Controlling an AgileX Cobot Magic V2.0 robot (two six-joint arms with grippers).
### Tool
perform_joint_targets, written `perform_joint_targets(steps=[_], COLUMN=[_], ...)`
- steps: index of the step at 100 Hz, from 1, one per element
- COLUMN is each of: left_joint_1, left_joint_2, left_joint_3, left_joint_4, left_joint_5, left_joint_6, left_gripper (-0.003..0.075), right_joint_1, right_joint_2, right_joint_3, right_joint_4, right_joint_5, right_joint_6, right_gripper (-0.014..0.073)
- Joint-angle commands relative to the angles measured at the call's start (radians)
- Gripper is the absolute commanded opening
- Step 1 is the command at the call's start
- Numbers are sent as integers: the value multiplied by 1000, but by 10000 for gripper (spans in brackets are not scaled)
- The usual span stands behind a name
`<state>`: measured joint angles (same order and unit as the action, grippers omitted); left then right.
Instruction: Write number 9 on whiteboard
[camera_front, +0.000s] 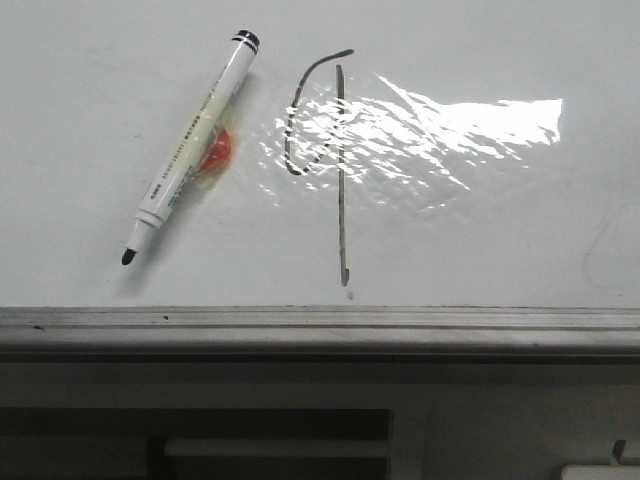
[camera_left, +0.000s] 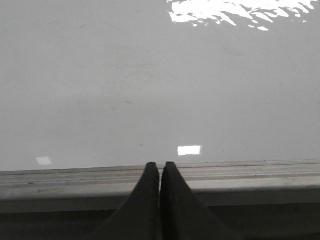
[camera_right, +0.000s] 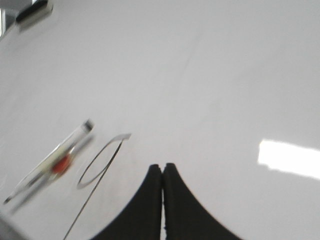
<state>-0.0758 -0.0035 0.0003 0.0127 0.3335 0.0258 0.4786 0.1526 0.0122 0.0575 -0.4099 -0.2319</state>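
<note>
Dark thin number 9 (camera_front: 338, 150) on the whiteboard (camera_front: 480, 240); both claws pressed together, empty

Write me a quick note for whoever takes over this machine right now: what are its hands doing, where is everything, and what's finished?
Left hand: shut, holding nothing, at the ledge of the whiteboard.
Right hand: shut, holding nothing, over the board near the writing.
The 9 is drawn mid-board: narrow loop, long straight stem, partly under the glare.
Marker lies uncapped on the board, left of the 9, tip toward the ledge, with something red under it.
Done: the writing, and the marker is set down.
Left: nothing obvious, perhaps capping the marker; no cap in view.
</note>
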Motion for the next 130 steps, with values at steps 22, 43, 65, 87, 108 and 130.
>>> perform_joint_targets(steps=[22, 43, 65, 87, 108, 130], left_joint_1=[1, 1, 1, 1, 1, 1], left_joint_2=[-29, -29, -29, -29, -29, -29], left_joint_3=[19, 19, 19, 19, 19, 19], left_joint_4=[1, 1, 1, 1, 1, 1], left_joint_5=[-49, -49, -49, -49, -49, -49], left_joint_6=[-14, -14, -14, -14, -14, -14], left_gripper=[-20, -20, -20, -20, -20, -20], right_joint_1=[-379, -597, -623, -623, -623, -623], right_joint_2=[-1, -124, -178, -178, -178, -178], right_joint_3=[27, 27, 27, 27, 27, 27], right_joint_4=[-166, -209, -195, -193, -193, -193], right_joint_5=[41, 316, 526, 729, 725, 725], right_joint_6=[291, 397, 397, 397, 397, 397], right_gripper=[-62, -62, -62, -62, -62, -62])
